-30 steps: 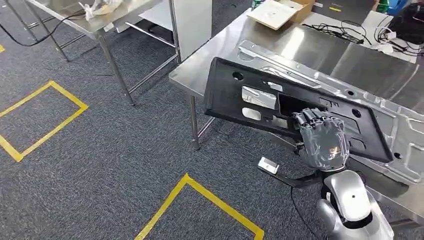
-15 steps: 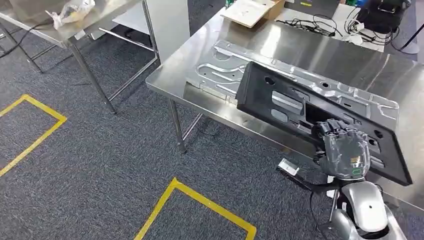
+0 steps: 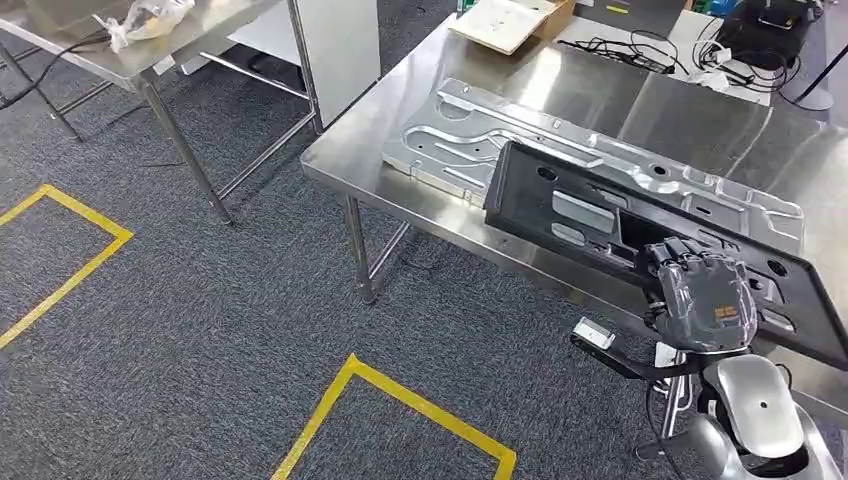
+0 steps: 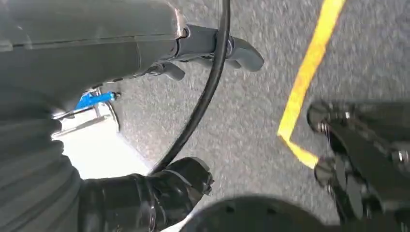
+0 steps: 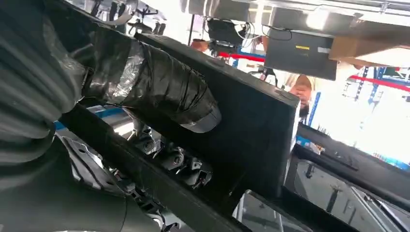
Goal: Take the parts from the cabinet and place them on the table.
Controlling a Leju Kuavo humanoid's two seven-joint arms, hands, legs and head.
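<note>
Right now the steel surface [image 3: 640, 105] fills the head view from 12 to 3 o'clock, a silver plate [image 3: 470, 140] lying flat on it. Over its near edge, tilted, hangs the black panel [image 3: 580, 215] — the right hand [image 3: 700, 297], at 4 o'clock, has its fingers [image 3: 672, 254] clamped through an opening. Left hand [image 4: 145, 198]: empty — fingers open.

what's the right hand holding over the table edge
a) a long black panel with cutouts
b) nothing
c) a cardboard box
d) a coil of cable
a: in the head view the right hand grips a long black panel through one of its cutouts, tilted over the silver metal plate that lies on the steel table.
</note>
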